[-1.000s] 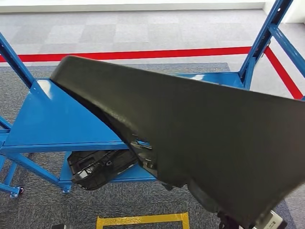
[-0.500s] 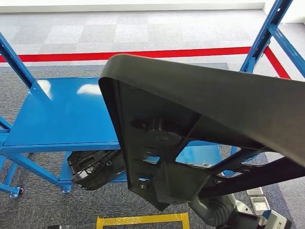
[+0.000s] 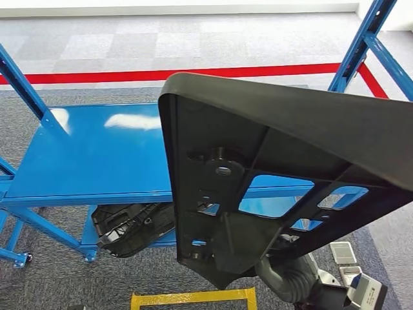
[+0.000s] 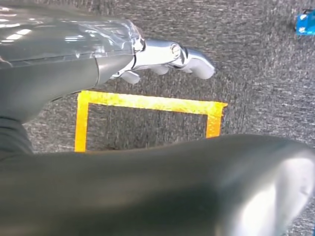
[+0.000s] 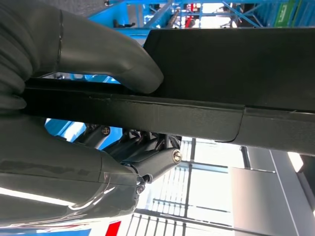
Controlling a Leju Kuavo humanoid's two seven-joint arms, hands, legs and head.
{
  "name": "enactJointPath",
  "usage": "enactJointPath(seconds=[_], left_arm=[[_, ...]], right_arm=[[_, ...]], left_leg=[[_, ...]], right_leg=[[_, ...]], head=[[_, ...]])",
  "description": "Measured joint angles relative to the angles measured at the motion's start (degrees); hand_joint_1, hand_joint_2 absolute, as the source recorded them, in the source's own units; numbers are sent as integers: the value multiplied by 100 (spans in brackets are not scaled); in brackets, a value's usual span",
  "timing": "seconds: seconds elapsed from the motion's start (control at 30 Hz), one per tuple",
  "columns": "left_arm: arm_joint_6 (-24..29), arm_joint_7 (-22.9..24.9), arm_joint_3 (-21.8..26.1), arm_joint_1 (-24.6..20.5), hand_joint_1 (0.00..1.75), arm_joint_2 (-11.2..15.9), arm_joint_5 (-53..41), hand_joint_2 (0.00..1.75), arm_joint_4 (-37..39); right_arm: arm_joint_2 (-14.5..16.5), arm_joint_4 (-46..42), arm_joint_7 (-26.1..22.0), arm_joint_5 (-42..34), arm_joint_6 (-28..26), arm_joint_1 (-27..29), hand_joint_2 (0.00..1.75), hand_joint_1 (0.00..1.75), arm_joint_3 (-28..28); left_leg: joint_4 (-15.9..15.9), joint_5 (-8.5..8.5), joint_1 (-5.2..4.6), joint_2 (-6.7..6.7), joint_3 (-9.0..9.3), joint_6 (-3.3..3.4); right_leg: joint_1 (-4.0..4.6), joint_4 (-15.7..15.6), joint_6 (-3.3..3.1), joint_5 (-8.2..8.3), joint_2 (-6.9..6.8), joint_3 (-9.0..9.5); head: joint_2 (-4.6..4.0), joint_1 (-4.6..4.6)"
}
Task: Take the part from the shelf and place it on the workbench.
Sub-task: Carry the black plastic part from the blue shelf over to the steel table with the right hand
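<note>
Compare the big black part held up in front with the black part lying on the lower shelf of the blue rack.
The large black ribbed plastic part is raised above the blue metal rack, gripped by the right hand; the smaller-looking black plastic part lies on the rack's lower shelf, untouched. The held part stands tilted, showing ribs and cut-outs; the shelved one lies flat, partly hidden under the upper shelf. Both are black moulded plastic.

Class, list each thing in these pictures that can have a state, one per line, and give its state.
Large black plastic part: lifted off the shelf, held up, ribbed underside facing the camera.
Right hand: grips the part's edge, thumb on one face, fingers on the other.
Left hand: holds nothing, fingers stretched out above the carpet.
Second black plastic part: lying on the lower shelf.
Blue metal upper shelf: bare.
</note>
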Motion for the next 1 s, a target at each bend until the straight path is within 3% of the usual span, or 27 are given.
enactJointPath(seconds=[0.17, 0.27, 0.33, 0.4, 0.43, 0.47, 0.5, 0.57, 0.6, 0.73, 0.77, 0.83, 0.9, 0.97, 1.0], left_arm=[[79, 229, 0, 20, 0, 17, -65, 175, 0], [70, 360, 0, 33, 0, 23, -72, 175, 0], [55, 432, 1, 36, 0, 24, -74, 175, 0], [44, 490, 2, 47, 0, 25, -85, 175, 0], [42, 512, 2, 56, 0, 25, -91, 175, 0], [42, 529, 2, 65, 0, 24, -95, 175, 0], [43, 542, 2, 70, 0, 23, -97, 175, 0], [44, 556, 2, 73, 0, 29, -104, 175, 0], [45, 557, 2, 72, 0, 35, -111, 175, 0], [27, 557, -2, 75, 0, 46, -184, 175, 0], [21, 557, -5, 75, 0, 46, -207, 175, 0], [10, 557, -17, 68, 0, 45, -254, 175, 0], [-14, 560, -42, 66, 0, 45, -302, 175, 0], [-41, 566, -72, 68, 0, 46, -346, 175, 0], [-46, 568, -87, 67, 0, 46, -366, 175, 0]], right_arm=[[0, 23, -2, -85, 74, 53, 175, 175, -59], [-1, 20, -10, -137, 87, 100, 175, 175, -126], [-5, 19, -25, -159, 95, 137, 175, 175, -174], [-8, 19, -41, -171, 108, 196, 175, 175, -226], [-9, 19, -45, -175, 119, 230, 175, 175, -253], [-9, 19, -48, -179, 130, 258, 175, 175, -277], [-9, 17, -49, -180, 143, 278, 175, 175, -297], [-8, 17, -50, -183, 165, 298, 175, 175, -322], [-8, 13, -52, -183, 173, 309, 175, 175, -332], [5, -25, -79, -169, 197, 401, 175, 175, -377], [13, -39, -90, -156, 202, 415, 175, 175, -388], [32, -81, -114, -123, 207, 447, 175, 175, -401], [46, -124, -133, -75, 206, 500, 175, 175, -408], [49, -150, -149, -22, 205, 561, 175, 175, -409], [50, -169, -155, -3, 205, 591, 175, 175, -409]], left_leg=[[12, -14, -41, -2, 2, 48], [-81, 52, -10, 20, 43, 134], [-138, 88, 27, 46, 70, 176], [-142, 89, 36, 53, 70, 181], [-140, 89, 41, 55, 72, 179], [-135, 87, 51, 57, 75, 174], [-122, 81, 69, 57, 80, 159], [-56, 50, 90, 50, 71, 87], [-14, 37, 86, 43, 50, 41], [34, 66, 78, 29, -2, -87], [78, 6, 88, 28, -20, -112], [450, -336, 100, 27, -156, -166], [1184, -794, 102, 27, -388, -202], [1532, -937, 100, 26, -403, -191], [1348, -842, 97, 26, -244, -165]], right_leg=[[-42, -10, 56, 7, 0, 5], [-42, 56, 105, -70, 1, -2], [-40, 527, 115, -378, 1, -199], [-49, 1268, 138, -707, 0, -549], [-57, 1500, 157, -748, -1, -663], [-66, 1514, 178, -668, -3, -676], [-79, 1285, 204, -476, -6, -576], [-104, 528, 256, -75, -7, -244], [-110, 262, 250, 34, 1, -138], [-96, 153, 99, 88, 18, -145], [-98, 152, 56, 112, 9, -166], [-106, 145, -25, 161, -21, -233], [-92, 147, -79, 214, -50, -316], [-67, 148, -99, 270, -67, -386], [-54, 149, -99, 295, -68, -410]], head=[[0, 0], [0, 1], [0, 2], [0, 2], [0, 1], [0, 1], [0, 0], [0, 3], [0, 1], [0, -6], [0, -6], [0, -7], [0, -7], [0, -7], [0, -7]])
